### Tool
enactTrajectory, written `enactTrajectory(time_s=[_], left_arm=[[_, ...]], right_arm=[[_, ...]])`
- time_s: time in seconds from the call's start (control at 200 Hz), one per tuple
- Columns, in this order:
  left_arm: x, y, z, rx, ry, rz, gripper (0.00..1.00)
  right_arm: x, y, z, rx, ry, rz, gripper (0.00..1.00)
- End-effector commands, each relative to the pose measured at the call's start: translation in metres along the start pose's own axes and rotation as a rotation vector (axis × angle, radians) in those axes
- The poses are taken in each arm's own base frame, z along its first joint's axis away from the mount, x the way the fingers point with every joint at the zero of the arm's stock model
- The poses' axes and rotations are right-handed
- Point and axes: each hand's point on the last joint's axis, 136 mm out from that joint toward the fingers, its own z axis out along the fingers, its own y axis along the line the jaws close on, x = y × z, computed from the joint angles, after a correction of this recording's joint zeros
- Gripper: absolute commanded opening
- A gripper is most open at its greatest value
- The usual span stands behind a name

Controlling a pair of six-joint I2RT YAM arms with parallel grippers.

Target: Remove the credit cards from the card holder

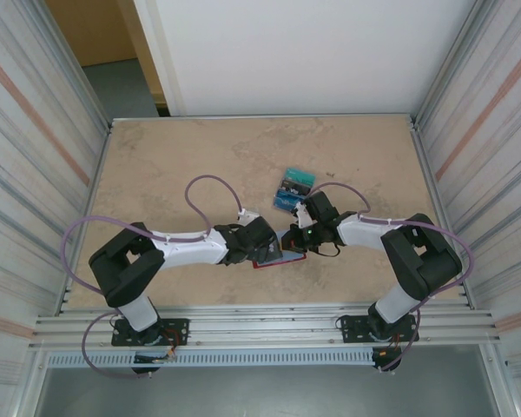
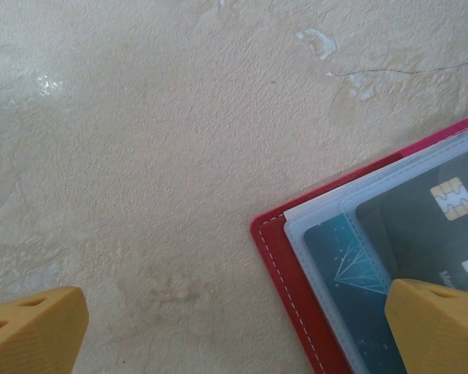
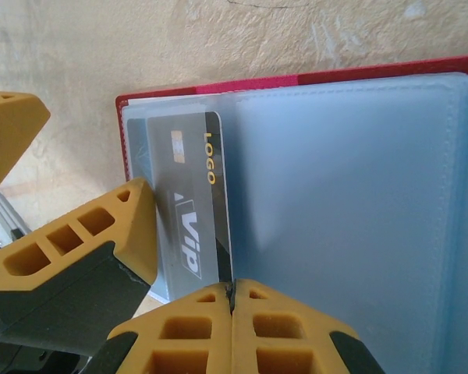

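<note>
Card holder lay opened flat on the table, near the front edge and midway between the two arms. It was red with pale stitching along its border, and inside were cloudy grey-blue plastic sleeves. A teal card with fine white lines sat in one sleeve. Beside it was a dark card with a gold chip, printed "LOGO" in yellow and "ViP" in white.

The right gripper was closed tight, and the edge of the dark card ran straight into the seam between its yellow pads. The left gripper stood spread wide, with one fingertip over the bare table and the other over the sleeves. I could not tell whether that fingertip touched the plastic.

From above, both wrists covered most of the holder, leaving a red strip and a bit of blue showing. Well behind it, a few loose cards in blue and teal lay overlapping on the table. Their exact number was hard to make out. The holder's far half was cut off in the left wrist view.
</note>
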Motion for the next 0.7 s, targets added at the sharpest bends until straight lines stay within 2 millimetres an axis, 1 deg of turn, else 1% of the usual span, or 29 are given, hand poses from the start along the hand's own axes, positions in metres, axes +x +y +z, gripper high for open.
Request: enactTrajectory(time_s=[0.0,0.1,0.195,0.241,0.411,0.697], left_arm=[[0.022,0.006,0.007,-0.028,0.074,0.031,0.99],[0.027,0.01,0.007,-0.036,0.085,0.029,0.99],[0.03,0.012,0.007,-0.04,0.089,0.029,0.99],[0.03,0.012,0.007,-0.041,0.089,0.03,0.99],[0.03,0.011,0.008,-0.043,0.091,0.034,0.99],[0.03,0.012,0.007,-0.041,0.092,0.03,0.99]], right_arm=[[0.0,0.0,-0.005,-0.012,-0.015,0.009,0.1],[-0.003,0.001,-0.006,-0.038,-0.026,0.017,0.16],[-0.006,0.003,-0.006,-0.08,-0.032,0.026,0.25],[-0.007,0.004,-0.006,-0.092,-0.03,0.026,0.27],[-0.007,0.003,0.001,-0.107,-0.014,0.029,0.27],[-0.011,0.006,0.006,-0.143,-0.006,0.031,0.21]])
